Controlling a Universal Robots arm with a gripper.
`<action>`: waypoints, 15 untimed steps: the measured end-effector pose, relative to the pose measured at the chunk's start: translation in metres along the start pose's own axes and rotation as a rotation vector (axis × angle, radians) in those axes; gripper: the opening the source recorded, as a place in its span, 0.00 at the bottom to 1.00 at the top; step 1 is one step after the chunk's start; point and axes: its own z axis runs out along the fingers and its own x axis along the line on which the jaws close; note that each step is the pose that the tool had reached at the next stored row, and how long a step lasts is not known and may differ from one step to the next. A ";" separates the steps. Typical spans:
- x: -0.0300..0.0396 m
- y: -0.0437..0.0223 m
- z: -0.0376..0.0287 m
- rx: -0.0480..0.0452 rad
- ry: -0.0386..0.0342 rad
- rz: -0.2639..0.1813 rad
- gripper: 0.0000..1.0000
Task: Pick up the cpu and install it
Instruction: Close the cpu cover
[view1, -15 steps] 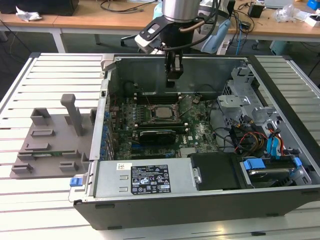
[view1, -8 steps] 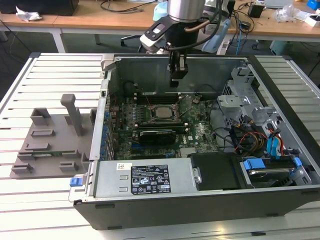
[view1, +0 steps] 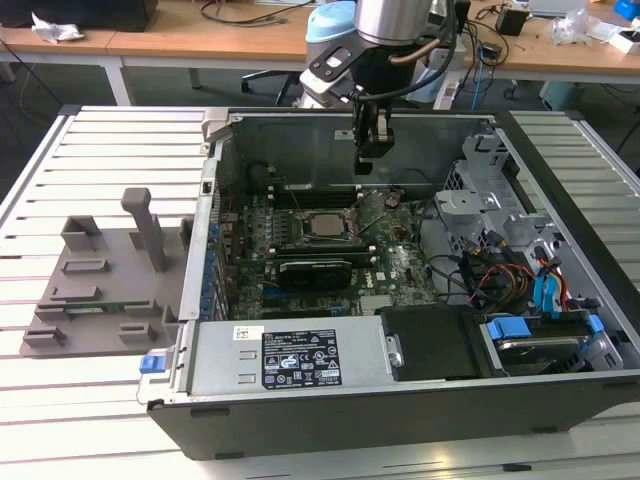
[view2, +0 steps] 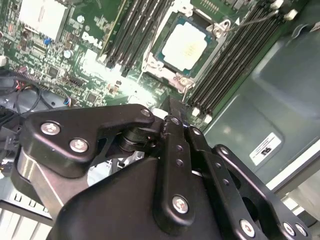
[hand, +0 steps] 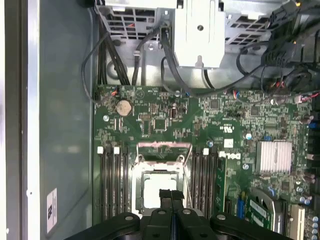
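While the gripper (view1: 367, 165) hung over the open computer case (view1: 300, 140), its fingers (hand: 166, 196) were pinched together, holding nothing. The cpu (view2: 185, 46) already sat in the socket (view2: 150, 62) on the green board (hand: 220, 125)

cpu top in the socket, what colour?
The cpu top is silvery-grey; it shows best in the second wrist view.

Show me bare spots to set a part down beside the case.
Free: the slatted table beyond the grey fixture and in front of it. Crowded: inside the case, motherboard, cables and drive cage; the gripper hangs over it.
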 end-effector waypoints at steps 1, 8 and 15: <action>-0.0001 0.0033 -0.0001 0.0001 0.0001 0.000 0.11; -0.0004 0.0158 -0.0004 0.0004 0.0000 0.000 0.11; -0.0006 0.0236 -0.0006 0.0004 0.0000 0.000 0.11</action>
